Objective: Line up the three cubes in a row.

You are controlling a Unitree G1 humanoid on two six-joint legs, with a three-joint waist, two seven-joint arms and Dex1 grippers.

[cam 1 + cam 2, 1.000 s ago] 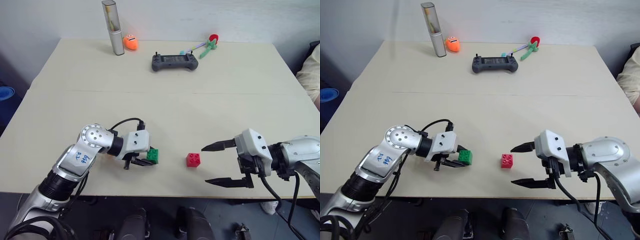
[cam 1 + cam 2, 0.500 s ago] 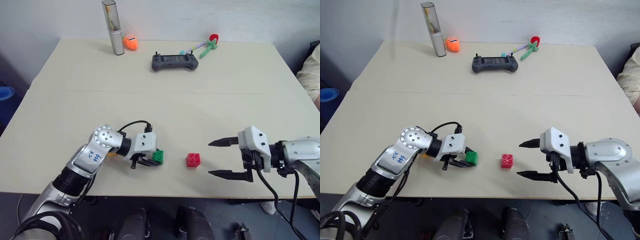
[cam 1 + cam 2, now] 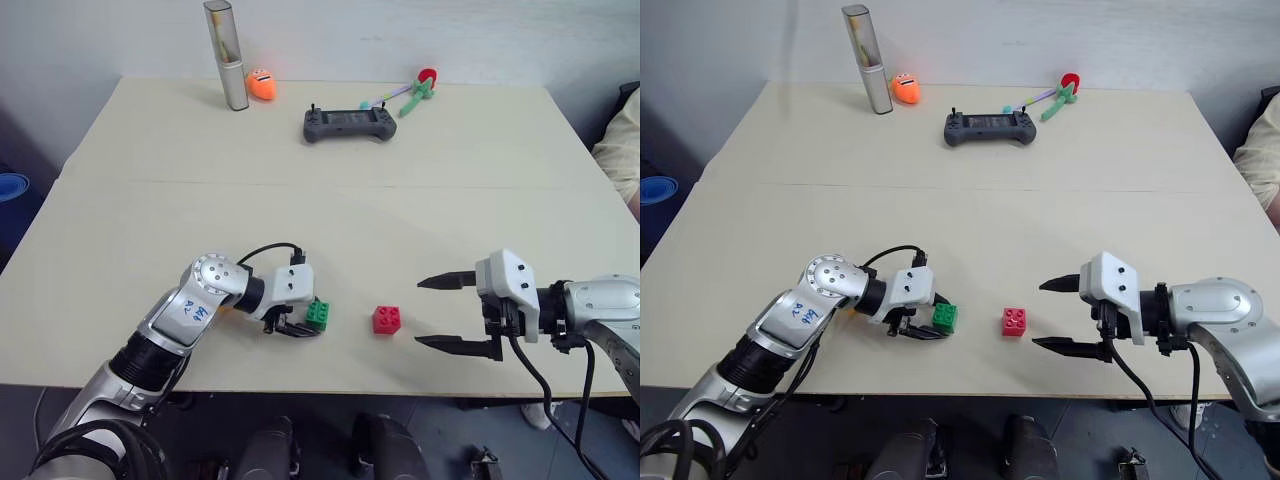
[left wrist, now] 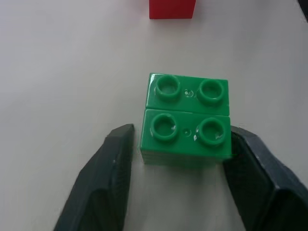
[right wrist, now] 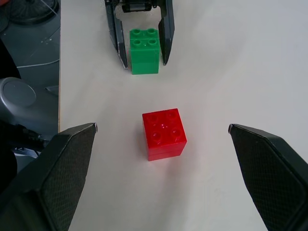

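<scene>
— Green cube (image 4: 186, 118) sits on the table between the left gripper (image 3: 296, 327) fingers, jaws slackened, gap on one side.

— Back straight off; red cube (image 5: 164, 133) lies just ahead, centred before the wide-open right gripper (image 3: 447, 312).

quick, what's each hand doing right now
Left hand: open, fingers either side of the green cube, a gap showing on one side.
Right hand: open wide, empty, facing the red cube.
</scene>
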